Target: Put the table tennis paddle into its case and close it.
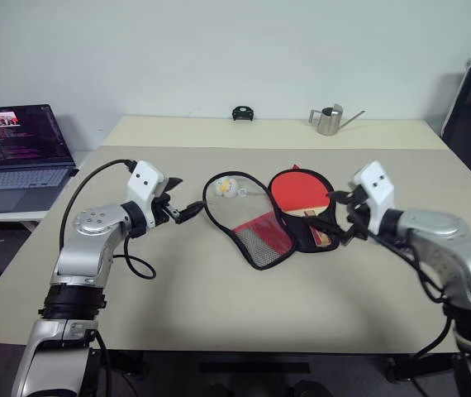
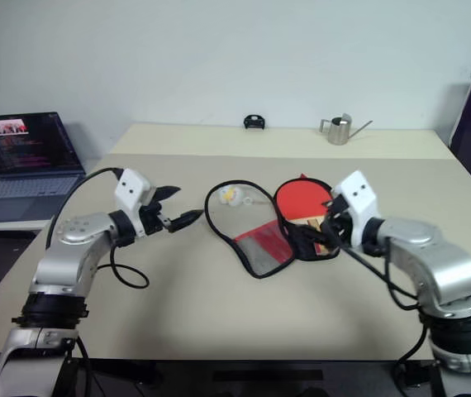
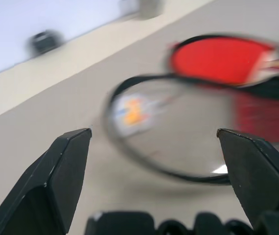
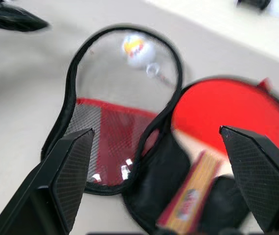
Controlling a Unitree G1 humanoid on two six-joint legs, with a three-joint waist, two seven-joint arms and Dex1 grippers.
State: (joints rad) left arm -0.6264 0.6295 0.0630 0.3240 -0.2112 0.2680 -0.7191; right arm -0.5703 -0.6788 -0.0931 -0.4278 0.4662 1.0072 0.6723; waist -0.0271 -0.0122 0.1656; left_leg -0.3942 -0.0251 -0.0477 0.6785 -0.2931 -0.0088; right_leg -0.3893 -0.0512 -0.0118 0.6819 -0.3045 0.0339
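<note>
table (image 1: pixel 219 306): plain beige top, second beige one butted against its far edge
case (image 1: pixel 260 240): lying unzipped between the two claws, nearer the right gripper (image 1: pixel 340 217)
paddle (image 1: pixel 300 188): resting in the case's black half
far table: little black thing (image 1: pixel 243 113), metal watering can (image 1: pixel 329 121)

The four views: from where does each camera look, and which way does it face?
Head views: look forward and down over the table; both arms show, left claw, right claw.
Left wrist view: looks between its open fingers at the case.
Right wrist view: looks between its open fingers at the table tennis paddle.
Shared: case, paddle and charm.
</note>
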